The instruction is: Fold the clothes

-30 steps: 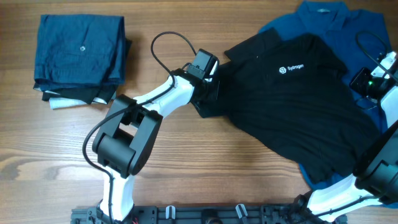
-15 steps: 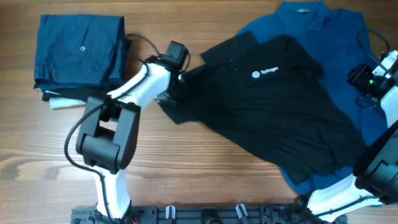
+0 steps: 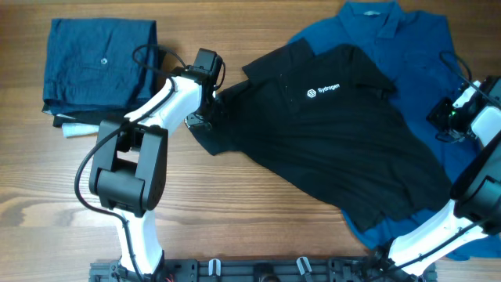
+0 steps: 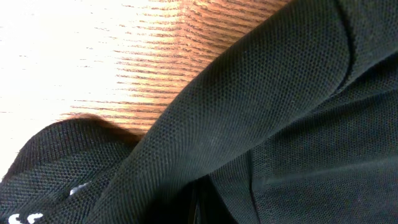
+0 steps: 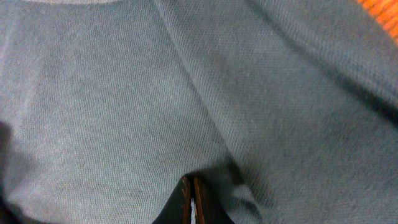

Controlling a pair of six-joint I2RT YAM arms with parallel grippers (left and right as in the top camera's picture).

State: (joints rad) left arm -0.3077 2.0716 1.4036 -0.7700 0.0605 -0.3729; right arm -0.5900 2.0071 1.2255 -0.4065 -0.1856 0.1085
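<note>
1. Black shirt (image 3: pixel 337 149): short-sleeved and collared, spread front-up on the table (image 3: pixel 258 227). It lies further left than a second ago, its sleeve now close to the folded stack (image 3: pixel 98 66).
2. Blue shirt (image 3: pixel 391 31): lies under the black one and has shifted left with it. More of its collar and right side now shows.
3. Left gripper (image 3: pixel 203 117): jaws closed, pinching the black shirt's left sleeve edge. The arm has swung left towards the stack.
4. Right gripper (image 3: pixel 445 117): on the blue shirt's right side, jaws closed. A crease of blue cloth runs into the tips, but a hold cannot be confirmed.
5. Logo (image 3: pixel 322 91): a white mark and one short word on the black chest. It seems to start "Sy"; the rest is too small to read.
6. Folded stack: dark blue on top, with black and white edges showing beneath. It has not moved.
</note>
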